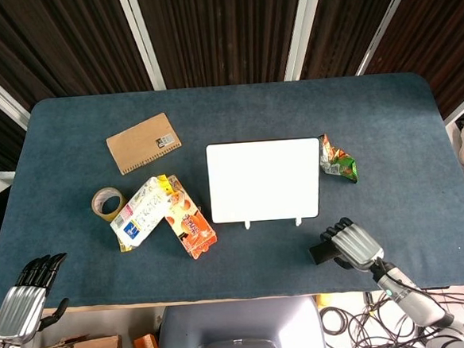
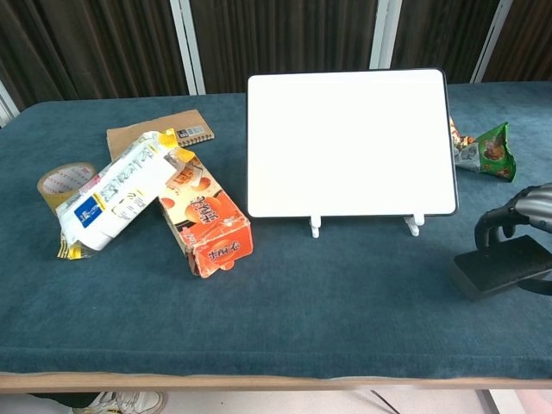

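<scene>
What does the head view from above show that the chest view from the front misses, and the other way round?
Only the head view shows the left hand, open off the table's near left corner, and the clutter below the edge.

The chest view shows more clearly the white board standing on small white feet.

Both show the right hand holding a flat black block, the brown spiral notebook, tape roll, orange snack box, white pack and green packet.
</scene>
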You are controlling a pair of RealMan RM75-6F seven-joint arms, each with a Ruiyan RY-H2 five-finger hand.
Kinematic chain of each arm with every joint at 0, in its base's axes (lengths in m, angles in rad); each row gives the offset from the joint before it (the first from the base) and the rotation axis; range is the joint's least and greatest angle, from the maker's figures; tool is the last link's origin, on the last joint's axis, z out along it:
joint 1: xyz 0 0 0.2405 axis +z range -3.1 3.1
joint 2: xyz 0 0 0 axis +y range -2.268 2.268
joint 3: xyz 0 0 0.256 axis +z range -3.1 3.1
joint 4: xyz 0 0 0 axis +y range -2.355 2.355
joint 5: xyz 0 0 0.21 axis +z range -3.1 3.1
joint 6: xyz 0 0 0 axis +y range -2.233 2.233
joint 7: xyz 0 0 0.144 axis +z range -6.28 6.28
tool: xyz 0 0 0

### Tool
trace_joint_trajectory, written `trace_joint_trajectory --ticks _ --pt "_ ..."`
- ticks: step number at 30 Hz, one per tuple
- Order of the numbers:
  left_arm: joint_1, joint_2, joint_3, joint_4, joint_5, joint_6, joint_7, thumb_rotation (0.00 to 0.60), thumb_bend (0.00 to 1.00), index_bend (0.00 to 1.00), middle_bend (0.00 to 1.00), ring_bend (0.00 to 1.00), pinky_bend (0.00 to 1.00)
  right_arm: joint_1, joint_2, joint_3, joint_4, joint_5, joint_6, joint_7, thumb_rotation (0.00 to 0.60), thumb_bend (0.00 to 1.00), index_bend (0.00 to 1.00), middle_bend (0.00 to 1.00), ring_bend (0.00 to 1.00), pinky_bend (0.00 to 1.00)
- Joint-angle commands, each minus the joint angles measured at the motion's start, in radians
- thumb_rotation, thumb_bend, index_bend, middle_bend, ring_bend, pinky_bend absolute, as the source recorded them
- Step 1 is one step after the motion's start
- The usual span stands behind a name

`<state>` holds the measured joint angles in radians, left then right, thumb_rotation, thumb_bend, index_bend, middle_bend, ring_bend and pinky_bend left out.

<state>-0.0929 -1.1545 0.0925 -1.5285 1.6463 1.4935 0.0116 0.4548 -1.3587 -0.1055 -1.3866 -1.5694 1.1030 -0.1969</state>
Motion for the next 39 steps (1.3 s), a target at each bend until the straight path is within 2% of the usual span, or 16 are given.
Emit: trace_joint_trajectory --ticks 1,5,8,11,16,18,22,26,31,39 --pt "0.001 0.001 -0.001 0.000 0.001 0.002 -0.001 0.600 0.35 0.00 0.12 0.09 0.12 -0.004 0.001 0.012 -0.008 -0.028 0.037 0.020 0.600 0.22 0.74 0.44 0.41 0.32" --pt "0.001 0.002 -0.004 0.001 0.004 0.003 -0.007 0.600 0.35 0.00 0.12 0.09 0.12 0.001 0.002 0.043 -0.032 -0.050 0.081 0.025 0.600 0.22 0.76 0.46 0.43 0.33" --pt "0.001 0.002 -0.006 0.001 0.006 0.003 -0.008 0.600 0.35 0.00 0.12 0.09 0.12 0.015 -0.007 0.088 -0.063 -0.064 0.121 0.017 0.600 0.22 0.76 0.46 0.43 0.33" --pt "-0.001 0.003 -0.008 -0.003 0.005 -0.004 -0.006 0.600 0.35 0.00 0.12 0.09 0.12 0.042 -0.051 0.156 -0.072 -0.067 0.158 -0.052 0.600 0.22 0.75 0.46 0.43 0.34" --pt "-0.004 0.000 -0.008 -0.008 0.011 -0.009 0.001 0.600 0.35 0.00 0.12 0.09 0.12 0.136 -0.206 0.291 0.072 -0.069 0.192 -0.290 0.600 0.22 0.74 0.46 0.43 0.34" --pt "-0.004 0.000 -0.007 -0.007 0.014 -0.011 0.003 0.600 0.35 0.00 0.12 0.09 0.12 0.173 -0.257 0.321 0.136 -0.070 0.187 -0.344 0.600 0.22 0.73 0.46 0.43 0.34" --pt "-0.004 0.000 -0.007 -0.007 0.015 -0.011 0.003 0.600 0.35 0.00 0.12 0.09 0.12 0.196 -0.291 0.336 0.181 -0.065 0.181 -0.378 0.600 0.22 0.72 0.46 0.43 0.34" --pt "-0.001 0.005 -0.005 -0.002 0.019 -0.006 -0.010 0.600 0.35 0.00 0.12 0.09 0.12 0.271 -0.394 0.356 0.345 -0.074 0.163 -0.481 0.600 0.22 0.71 0.46 0.43 0.33" --pt "0.002 0.007 -0.003 0.007 0.022 -0.003 -0.024 0.600 0.35 0.00 0.12 0.09 0.12 0.293 -0.481 0.350 0.486 -0.057 0.167 -0.494 0.600 0.22 0.70 0.46 0.43 0.33" --pt "0.004 0.014 -0.004 -0.001 0.020 -0.003 -0.020 0.600 0.35 0.00 0.12 0.09 0.12 0.322 -0.545 0.346 0.595 -0.020 0.147 -0.452 0.600 0.22 0.66 0.46 0.43 0.33"
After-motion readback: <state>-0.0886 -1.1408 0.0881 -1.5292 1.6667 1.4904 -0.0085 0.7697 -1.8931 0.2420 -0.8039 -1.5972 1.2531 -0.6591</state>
